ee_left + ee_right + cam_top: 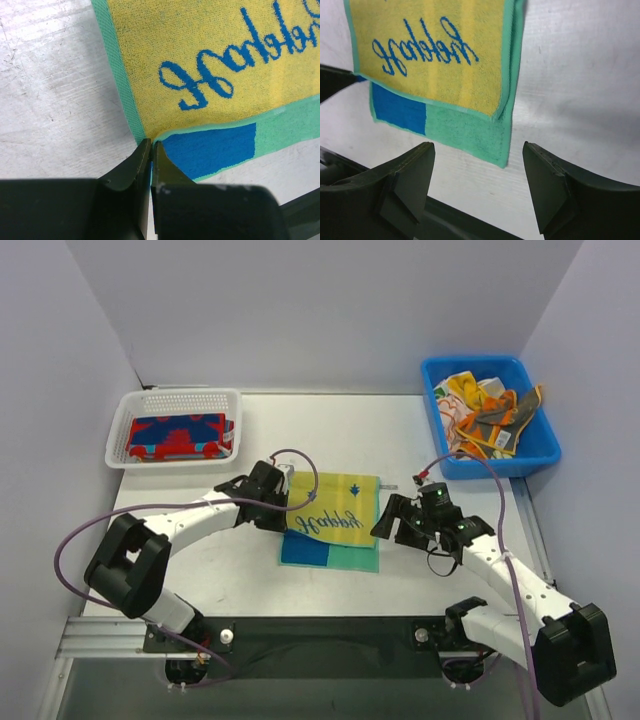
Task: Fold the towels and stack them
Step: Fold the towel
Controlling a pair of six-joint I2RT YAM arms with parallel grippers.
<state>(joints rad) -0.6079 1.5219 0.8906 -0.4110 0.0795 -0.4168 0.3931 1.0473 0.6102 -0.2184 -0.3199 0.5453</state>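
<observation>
A yellow towel [335, 522] with blue lettering and a teal border lies folded on the table, its top layer stopping short of the near edge so a blue and teal strip shows. My left gripper [287, 508] is shut on the towel's left edge at the corner of the folded layer [151, 145]; a sliver of cloth shows between the jaws. My right gripper [390, 525] is open and empty, just off the towel's near right corner [477, 150]. The towel takes up much of the left wrist view [200, 60] and the upper left of the right wrist view [435, 55].
A white mesh basket [130, 410] at the back left holds a folded red-and-blue towel [178, 436]. A blue bin [540, 445] at the back right holds several crumpled towels [485, 415]. Purple cables loop beside both arms.
</observation>
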